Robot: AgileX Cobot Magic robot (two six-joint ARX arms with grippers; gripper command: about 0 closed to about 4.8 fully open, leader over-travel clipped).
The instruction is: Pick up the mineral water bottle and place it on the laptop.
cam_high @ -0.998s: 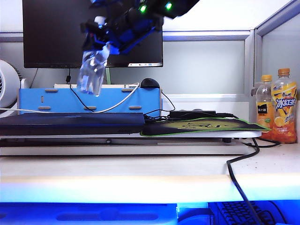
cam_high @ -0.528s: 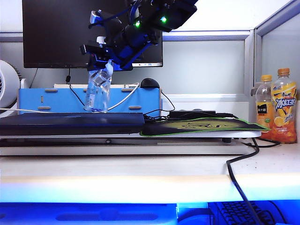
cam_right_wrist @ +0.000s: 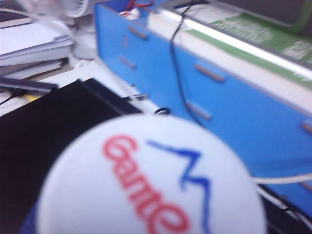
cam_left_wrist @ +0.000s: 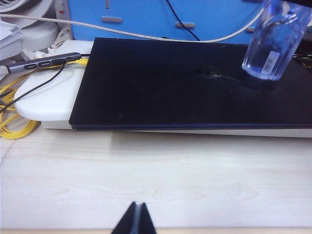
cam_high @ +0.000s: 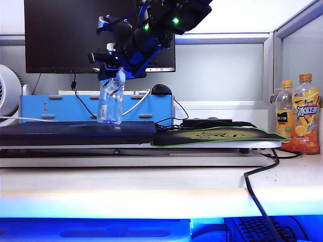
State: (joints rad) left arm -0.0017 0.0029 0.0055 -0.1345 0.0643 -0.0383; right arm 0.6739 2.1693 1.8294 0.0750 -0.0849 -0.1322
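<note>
The mineral water bottle is clear with a pinched waist and stands almost upright, its base down at the lid of the laptop. My right gripper reaches in from the upper right and is shut on the bottle's neck. The left wrist view shows the bottle near the far corner of the dark laptop lid. In the right wrist view the bottle's white cap with red lettering hides the jaws. My left gripper hangs shut over bare desk in front of the laptop, away from the bottle.
Behind the laptop are a blue box, a black monitor and a mouse. A green-edged mouse pad lies to its right, then two orange-capped juice bottles. A black cable crosses the desk front. A USB hub and yellow cable lie left.
The right gripper has carried the bottle down and to the right, from hanging tilted in front of the monitor to standing nearly upright at the laptop lid. The left gripper has stayed still.
</note>
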